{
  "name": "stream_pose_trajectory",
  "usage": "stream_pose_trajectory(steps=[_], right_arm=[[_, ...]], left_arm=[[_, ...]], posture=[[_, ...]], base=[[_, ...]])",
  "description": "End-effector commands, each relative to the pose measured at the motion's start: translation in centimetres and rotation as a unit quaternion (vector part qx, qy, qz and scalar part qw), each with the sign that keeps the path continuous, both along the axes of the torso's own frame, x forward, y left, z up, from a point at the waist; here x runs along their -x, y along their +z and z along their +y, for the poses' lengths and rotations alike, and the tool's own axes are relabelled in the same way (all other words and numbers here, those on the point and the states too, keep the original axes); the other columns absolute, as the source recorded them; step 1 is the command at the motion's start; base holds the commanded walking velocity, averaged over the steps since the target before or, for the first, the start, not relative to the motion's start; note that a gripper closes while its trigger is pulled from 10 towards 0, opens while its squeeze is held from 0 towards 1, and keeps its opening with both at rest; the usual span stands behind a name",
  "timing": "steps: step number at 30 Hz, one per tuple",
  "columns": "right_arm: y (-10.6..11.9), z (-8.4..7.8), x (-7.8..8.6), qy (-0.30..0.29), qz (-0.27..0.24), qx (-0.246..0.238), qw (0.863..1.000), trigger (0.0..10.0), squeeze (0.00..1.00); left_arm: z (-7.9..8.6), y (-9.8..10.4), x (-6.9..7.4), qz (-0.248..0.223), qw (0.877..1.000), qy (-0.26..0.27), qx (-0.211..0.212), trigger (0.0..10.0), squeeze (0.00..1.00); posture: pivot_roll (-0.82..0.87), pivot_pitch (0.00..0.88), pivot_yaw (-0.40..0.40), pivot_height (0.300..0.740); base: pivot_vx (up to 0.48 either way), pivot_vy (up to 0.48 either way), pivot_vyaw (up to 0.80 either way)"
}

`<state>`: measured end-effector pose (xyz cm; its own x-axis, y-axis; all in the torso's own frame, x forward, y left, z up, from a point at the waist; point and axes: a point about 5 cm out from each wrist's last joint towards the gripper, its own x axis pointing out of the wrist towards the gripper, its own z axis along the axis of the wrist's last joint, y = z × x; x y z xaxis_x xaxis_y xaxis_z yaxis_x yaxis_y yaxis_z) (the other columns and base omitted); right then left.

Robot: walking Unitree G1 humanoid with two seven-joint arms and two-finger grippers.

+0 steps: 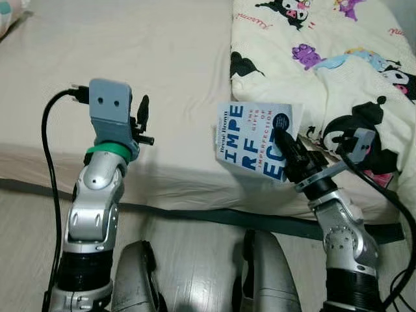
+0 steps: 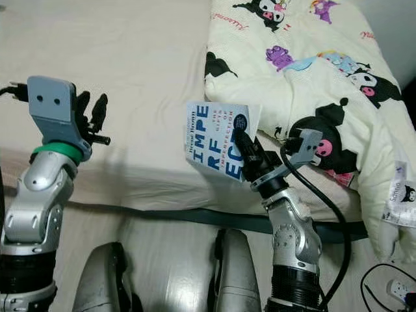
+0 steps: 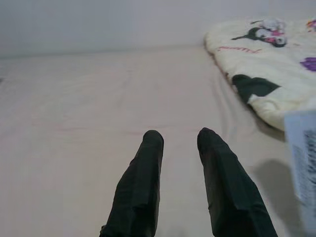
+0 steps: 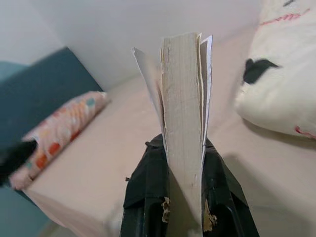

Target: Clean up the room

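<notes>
Left eye view, from the left: left gripper (image 1: 144, 120) raised over the beige-sheeted bed (image 1: 162, 71), fingers released with a gap between them and nothing held. Left wrist view confirms both black fingers (image 3: 140, 187) apart above bare sheet, and catches a blurred edge of the book at the frame's side.

Centre: white paperback book with blue block lettering (image 1: 255, 138), held in the air just above the bed's near edge, beside the cream cartoon-print quilt (image 1: 338, 58). Cover faces the head camera; long axis roughly left to right, tilted slightly, top edge pointing to the left.

Right: right gripper (image 1: 286, 146) clenched on the book's lower right part. Right wrist view adds the page block (image 4: 182, 118) end-on, pinched between the two fingers (image 4: 145, 192), pages fanning a little, and a floral patterned pillow (image 4: 57, 131) at the far end of the bed.

Right eye view adds a white power strip (image 2: 398, 289) on the floor.
</notes>
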<state>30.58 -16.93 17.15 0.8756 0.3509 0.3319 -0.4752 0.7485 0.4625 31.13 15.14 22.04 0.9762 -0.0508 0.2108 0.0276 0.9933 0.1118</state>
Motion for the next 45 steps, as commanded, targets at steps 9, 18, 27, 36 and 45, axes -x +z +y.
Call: stream_pose_trajectory(steps=[9, 18, 27, 36, 45], right_arm=[[0.5, 0.1, -0.9, -0.031, -0.007, -0.008, 0.999, 10.0, 0.00], [0.9, -0.2, -1.0, -0.041, -0.010, -0.009, 0.999, 10.0, 0.00], [0.5, -0.3, -0.9, -0.040, -0.004, -0.004, 0.999, 10.0, 0.00], [0.3, -0.1, -0.9, -0.020, 0.008, 0.011, 1.000, 10.0, 0.00], [0.4, 0.0, -1.1, -0.017, 0.008, 0.014, 1.000, 10.0, 0.00]], left_arm=[[-0.8, -0.8, 0.0, 0.009, 1.000, -0.011, 0.001, 10.0, 0.00], [-1.7, -0.8, -0.4, 0.010, 1.000, -0.021, 0.007, 10.0, 0.00], [-1.6, -2.2, -0.8, 0.039, 0.999, -0.016, 0.026, 10.0, 0.00], [-0.5, -3.8, -0.5, 0.056, 0.998, 0.016, 0.037, 10.0, 0.00], [-0.9, -3.1, -0.5, 0.036, 0.998, 0.007, 0.045, 10.0, 0.00]], posture=[[-0.03, 0.000, 0.017, 0.536], [-0.03, 0.000, 0.015, 0.556], [-0.04, 0.004, 0.000, 0.596], [-0.04, 0.018, -0.044, 0.641], [-0.04, 0.020, -0.044, 0.676]], base=[[0.000, 0.000, 0.00], [0.000, 0.000, 0.00], [0.000, 0.000, 0.00], [0.000, 0.000, 0.00], [0.000, 0.000, 0.00]])
